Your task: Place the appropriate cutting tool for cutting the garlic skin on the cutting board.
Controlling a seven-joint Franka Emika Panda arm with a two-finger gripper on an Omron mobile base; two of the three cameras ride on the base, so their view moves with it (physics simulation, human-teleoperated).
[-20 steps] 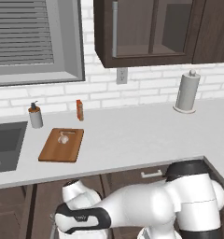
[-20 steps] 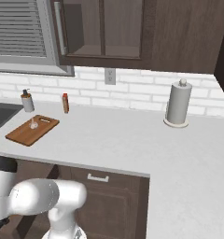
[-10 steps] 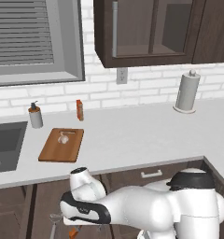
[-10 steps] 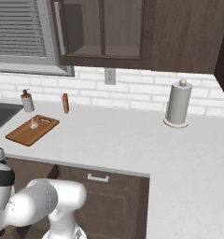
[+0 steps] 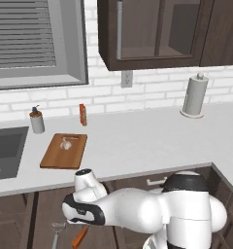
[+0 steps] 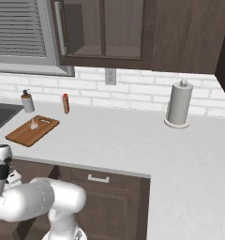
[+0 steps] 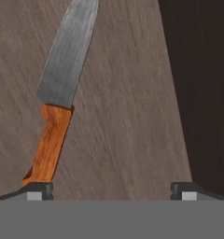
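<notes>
In the hand view the knife lies on a brown wood-grain surface, its orange handle [image 7: 48, 144] pointing toward me and its grey blade [image 7: 69, 51] pointing away. My gripper [image 7: 110, 191] is open and wide, and the handle's end sits just above the left fingertip [image 7: 37, 189]. Nothing lies between the fingers. The left base view has the orange handle [image 5: 79, 237] below the counter, under my arm. The brown cutting board [image 5: 64, 151] [image 6: 32, 131] lies on the counter near the sink, with the small whitish garlic [image 5: 66, 144] [image 6: 34, 124] on it.
An all-grey forked utensil [image 5: 55, 229] lies left of the knife below the counter. On the counter stand a soap dispenser [image 5: 37, 121], a small red bottle [image 5: 82, 114] and a paper towel roll [image 5: 194, 96]. The sink [image 5: 4, 151] is left of the board.
My arm's bent link has risen toward the counter edge and swung slightly right. The knife's orange handle now shows beneath it. Board and garlic have not moved.
</notes>
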